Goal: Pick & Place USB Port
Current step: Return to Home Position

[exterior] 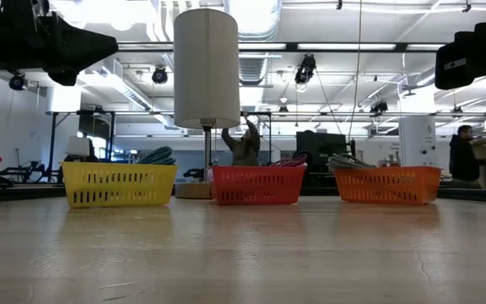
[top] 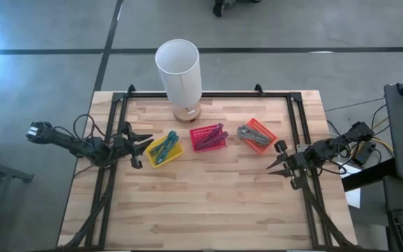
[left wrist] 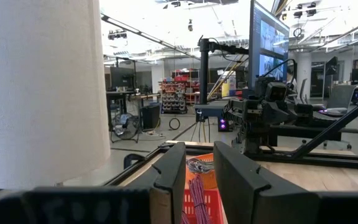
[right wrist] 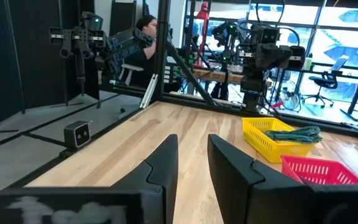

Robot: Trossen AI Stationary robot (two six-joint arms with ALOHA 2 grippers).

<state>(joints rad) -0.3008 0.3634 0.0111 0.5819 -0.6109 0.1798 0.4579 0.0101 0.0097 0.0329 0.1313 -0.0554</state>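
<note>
On the side of the red bin [top: 209, 137] away from the lamp [top: 178, 70], the table [top: 208, 210] is wide open wood; the yellow bin [top: 164, 149] and orange bin [top: 257, 134] flank the red bin, leaving only narrow gaps. Behind the red bin, slightly toward the yellow bin, the tall lamp blocks the way.

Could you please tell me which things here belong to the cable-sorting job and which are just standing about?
Job things:
yellow bin with teal cables
red bin with pink cables
orange bin with black-and-white cables
left gripper and right gripper, both open, at either side of the table

Just about:
white lamp behind the bins
person in the room beyond
</note>
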